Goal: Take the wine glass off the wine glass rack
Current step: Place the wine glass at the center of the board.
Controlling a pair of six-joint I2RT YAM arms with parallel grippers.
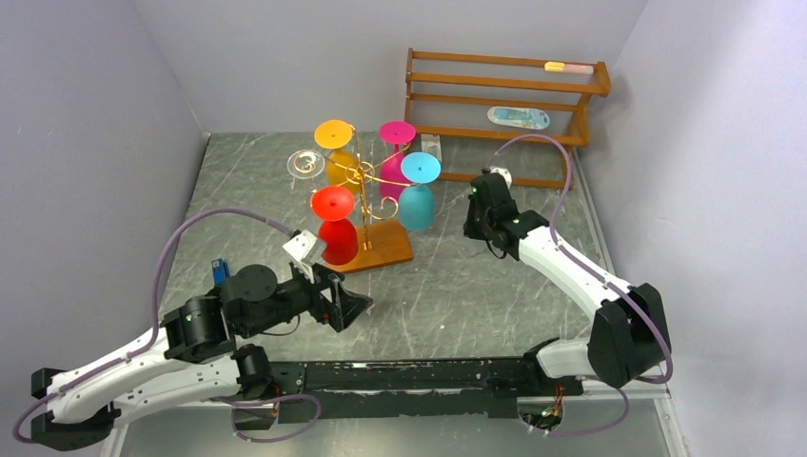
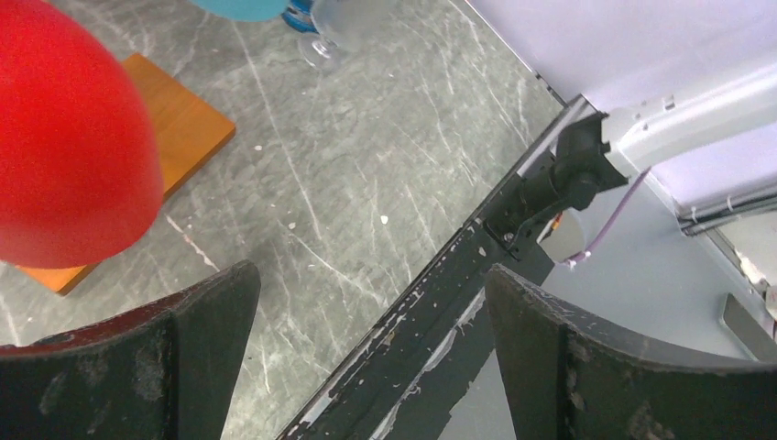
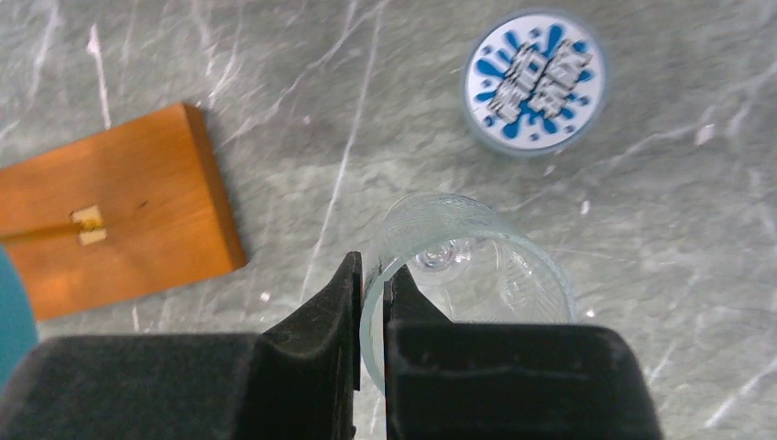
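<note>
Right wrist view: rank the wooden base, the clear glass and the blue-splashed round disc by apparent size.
1. wooden base, though cut off at the left edge.
2. clear glass, nearer the camera and partly hidden, so unsure against the base.
3. blue-splashed round disc, clearly smallest.

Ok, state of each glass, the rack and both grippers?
held clear wine glass: upright, off the rack, rim pinched.
right gripper: shut on that glass's rim.
left gripper: open, empty.
red wine glass: hanging upside down.
yellow wine glass: hanging upside down.
pink wine glass: hanging upside down.
teal wine glass: hanging upside down.
second clear wine glass: hanging upside down.
wine glass rack: upright, five glasses on it.
</note>
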